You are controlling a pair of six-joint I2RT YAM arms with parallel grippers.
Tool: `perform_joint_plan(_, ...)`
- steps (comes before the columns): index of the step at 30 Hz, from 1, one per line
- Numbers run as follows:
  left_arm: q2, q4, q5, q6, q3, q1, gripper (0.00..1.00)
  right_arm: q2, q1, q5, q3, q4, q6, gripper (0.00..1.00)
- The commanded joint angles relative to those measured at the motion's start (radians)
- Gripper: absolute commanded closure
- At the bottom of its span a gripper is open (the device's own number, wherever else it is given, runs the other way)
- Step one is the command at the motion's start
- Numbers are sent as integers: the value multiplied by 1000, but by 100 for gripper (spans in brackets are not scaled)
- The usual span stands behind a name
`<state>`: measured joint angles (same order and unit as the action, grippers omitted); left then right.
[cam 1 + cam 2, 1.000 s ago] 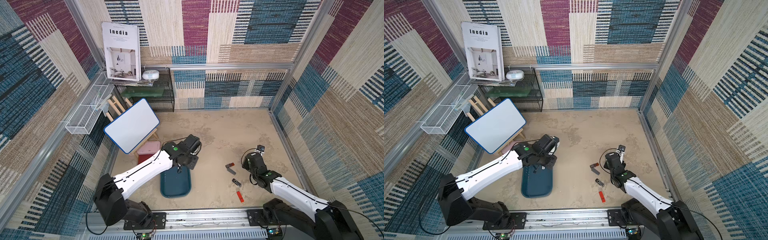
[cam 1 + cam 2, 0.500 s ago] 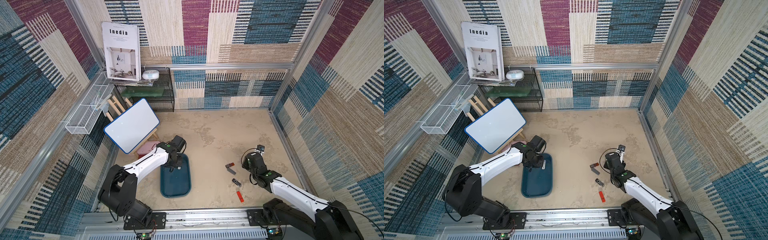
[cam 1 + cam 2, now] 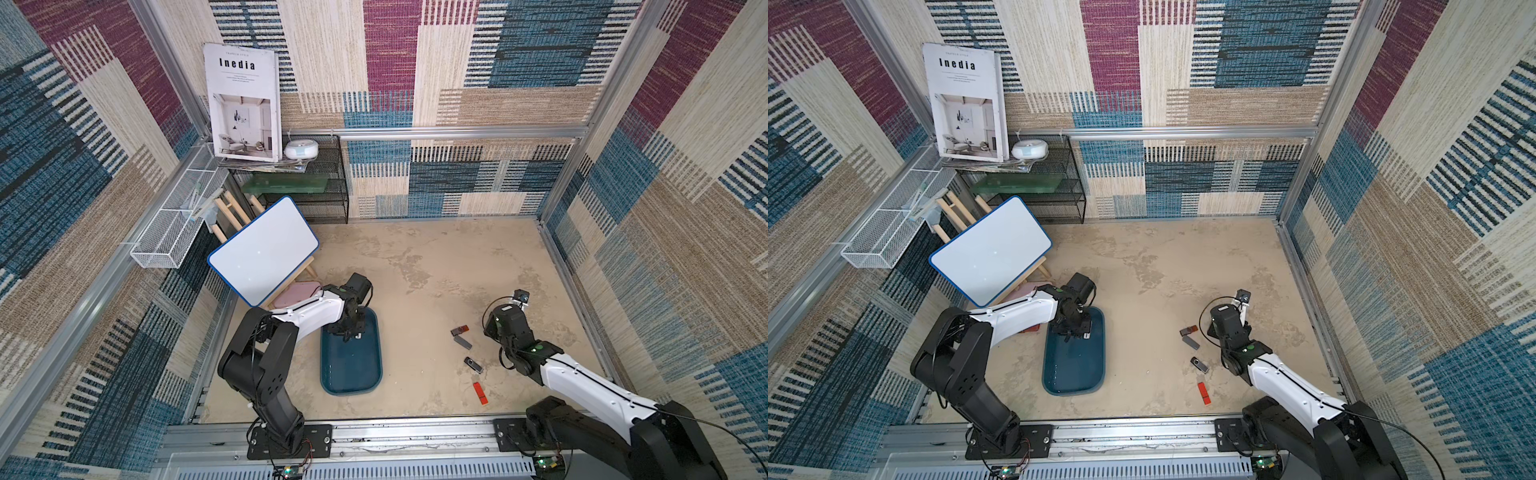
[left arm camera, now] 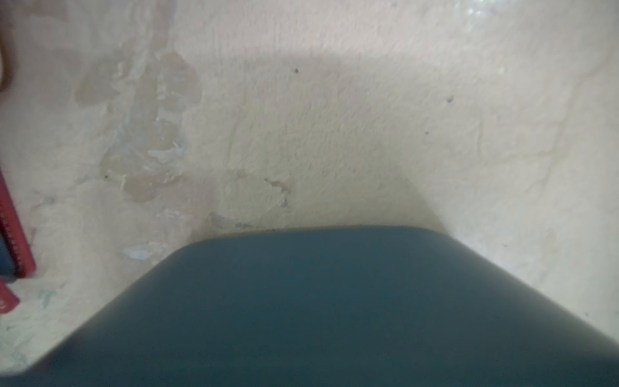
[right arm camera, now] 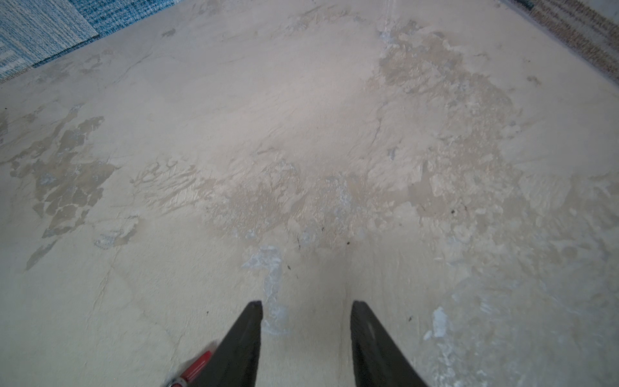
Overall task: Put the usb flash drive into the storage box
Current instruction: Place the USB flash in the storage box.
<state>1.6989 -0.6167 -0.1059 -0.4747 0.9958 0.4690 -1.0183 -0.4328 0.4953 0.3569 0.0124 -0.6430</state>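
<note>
The storage box (image 3: pixel 351 372), a shallow dark teal tray, lies on the floor at front centre in both top views (image 3: pixel 1073 370). Its rounded rim (image 4: pixel 318 241) fills the near part of the left wrist view. My left gripper (image 3: pixel 351 332) points down into the box's far end. A small pale piece, the usb flash drive (image 3: pixel 358 336), shows at its tips, and its jaws are out of the wrist view. My right gripper (image 5: pixel 306 305) stands open over bare floor with nothing between its fingers. Several more flash drives lie to its left, one with a red end (image 3: pixel 460 331).
A grey drive (image 3: pixel 462 342), a black drive (image 3: pixel 473 365) and a red drive (image 3: pixel 480 392) lie between the box and the right arm. A pink box (image 3: pixel 301 293), a red case (image 3: pixel 1032 328) and a leaning whiteboard (image 3: pixel 264 249) crowd the left side. A black wire shelf (image 3: pixel 307 187) stands at the back.
My left arm has drawn back and come down from beside the box's far right corner to over the box's far end. The right arm has not moved.
</note>
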Motion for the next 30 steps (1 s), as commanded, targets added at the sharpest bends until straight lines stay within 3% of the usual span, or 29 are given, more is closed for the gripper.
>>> perform_joint_plan(1,17,24,7,-6,-1,-1,81,1,-1,0,7,3,2,52)
perform_joint_plan(9,11,9,21,-17,7,-1,68,-3,-1,-1,9,3,3,52)
perform_joint_plan(19,-66,-78,20,-31,12,0,63,-3,-1,-2,9,0,3,52)
perform_joint_plan(26,-277,-172,83,-51,42,7,61,-6,0,-10,10,3,6,50)
perform_joint_plan(30,-459,-248,144,-32,80,13,57,-15,0,-116,55,-41,45,48)
